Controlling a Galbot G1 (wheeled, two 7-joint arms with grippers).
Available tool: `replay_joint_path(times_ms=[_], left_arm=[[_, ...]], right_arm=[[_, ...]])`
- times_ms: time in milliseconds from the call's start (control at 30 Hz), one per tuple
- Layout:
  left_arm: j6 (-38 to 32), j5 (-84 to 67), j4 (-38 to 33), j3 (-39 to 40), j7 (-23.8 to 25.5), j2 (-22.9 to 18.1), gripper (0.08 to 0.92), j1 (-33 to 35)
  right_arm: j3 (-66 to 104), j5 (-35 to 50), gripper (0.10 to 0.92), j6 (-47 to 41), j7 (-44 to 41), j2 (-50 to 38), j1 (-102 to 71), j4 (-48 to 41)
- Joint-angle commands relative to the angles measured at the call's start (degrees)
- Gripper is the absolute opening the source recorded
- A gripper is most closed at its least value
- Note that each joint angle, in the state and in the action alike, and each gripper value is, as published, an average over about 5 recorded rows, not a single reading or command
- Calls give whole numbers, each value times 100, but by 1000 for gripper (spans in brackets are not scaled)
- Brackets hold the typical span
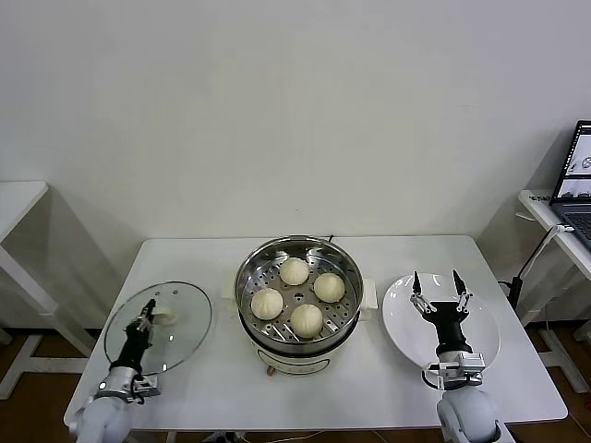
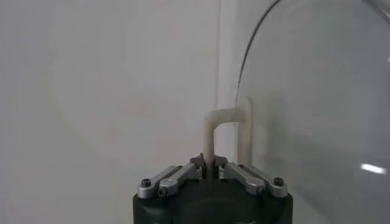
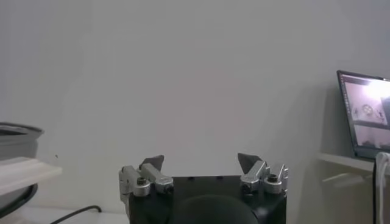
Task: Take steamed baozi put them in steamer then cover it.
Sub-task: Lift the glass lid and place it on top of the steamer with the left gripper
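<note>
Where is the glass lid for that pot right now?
In the head view the cover is on the table's left side, beside the steamer, with the left gripper shut on its handle.
</note>
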Motion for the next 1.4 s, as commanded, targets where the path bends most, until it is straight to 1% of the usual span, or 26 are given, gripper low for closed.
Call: replay_joint_path(times_ms=[33,167,300,333,433,533,633,733,900,1000,1167,1400], left_arm=[[285,-558,-2179,-858,299,441,196,569],[420,-1020,-3219,-931,491,675,196,812],[653,-1190,-4261,-575,726,733,196,938],[739,-1182,-4512,-392,807,734,196,922],[1115,-1154,-4977,324,1056,743,196,736],[1637,-1067,-5153,1212,1322,698,196,385],[2134,-870,-5019,2050,1549,540,196,-24],[2536,-706,-4666,2763,1713,337,196,-392],[3040,-509,-4070,3564,1950,31,196,-818],[3202,-339,-3783,3810,2082,-84,196,-982],[3230,-55,-3454,3992,2180,-183,196,-1139],[3240,248,-3337,4095,2308,-288,196,-1150]], right_arm=[[10,3,823,12,-9,0,10,5],[28,9,823,22,-13,-2,18,10],[64,22,823,26,-10,-15,18,27],[75,27,823,27,-9,-21,16,31],[110,35,823,31,-7,-30,5,38],[133,40,823,30,-6,-21,-3,35],[133,42,823,-35,16,-3,-7,39],[123,50,823,-189,51,9,-2,60],[128,28,823,-349,69,14,36,2],[141,15,823,-351,75,30,60,-68],[161,-9,823,-347,80,62,74,-138],[182,-50,823,-338,84,91,73,-214]])
